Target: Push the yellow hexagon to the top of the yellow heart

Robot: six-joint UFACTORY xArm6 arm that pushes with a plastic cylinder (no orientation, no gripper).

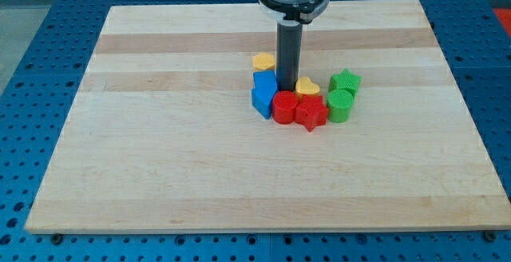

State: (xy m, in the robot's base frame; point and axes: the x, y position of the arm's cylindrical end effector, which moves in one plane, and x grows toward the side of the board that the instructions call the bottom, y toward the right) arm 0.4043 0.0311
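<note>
The flat wooden board (160, 150) is pale tan with light and dark stripes. On it sit a yellow hexagon block (263, 61), a yellow heart block (307, 87), two blue blocks (263, 91), two red blocks (299, 109) and two green blocks (342, 94).

A single camera looks down at a slant from the near edge of a wooden board (160, 174) — far enough to take in the whole board and blue perforated table (32, 70) around it.
</note>
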